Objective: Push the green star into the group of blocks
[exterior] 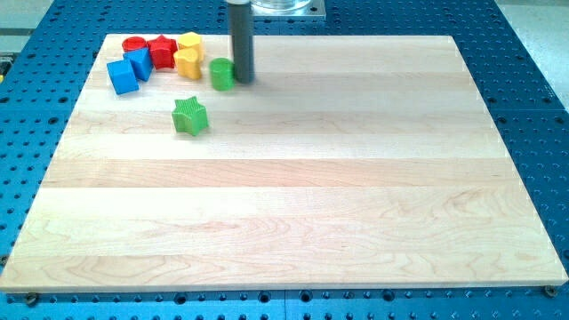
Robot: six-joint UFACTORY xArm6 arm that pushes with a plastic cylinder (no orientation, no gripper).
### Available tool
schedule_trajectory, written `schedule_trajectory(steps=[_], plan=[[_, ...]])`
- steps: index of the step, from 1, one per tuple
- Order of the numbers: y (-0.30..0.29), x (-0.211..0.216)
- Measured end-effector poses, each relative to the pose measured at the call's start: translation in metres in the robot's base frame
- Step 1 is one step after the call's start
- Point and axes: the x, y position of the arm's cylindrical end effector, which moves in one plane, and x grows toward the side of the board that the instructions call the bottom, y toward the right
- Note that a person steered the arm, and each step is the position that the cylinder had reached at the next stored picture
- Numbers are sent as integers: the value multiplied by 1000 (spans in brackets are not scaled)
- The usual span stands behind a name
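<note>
Camera view: my tip (242,82) has no jaws and holds nothing; it sits just right of the green cylinder (220,74).
Green star (189,116): alone, below the group of blocks (160,58), apart from my tip.
Handling: looks light, hard, slides easily; I push its lower right side.

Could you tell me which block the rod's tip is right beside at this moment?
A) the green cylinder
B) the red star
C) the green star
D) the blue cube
A: my tip sits just to the view's right of the green cylinder, while the green star lies apart, lower and to the view's left.
</note>
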Motion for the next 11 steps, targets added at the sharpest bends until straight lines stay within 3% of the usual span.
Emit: schedule_trajectory(steps=[1,2,3,5,6,8,11], plan=[[-38,2],[25,53],[31,127],[-68,80],[-81,121],[-96,55],[-99,55]])
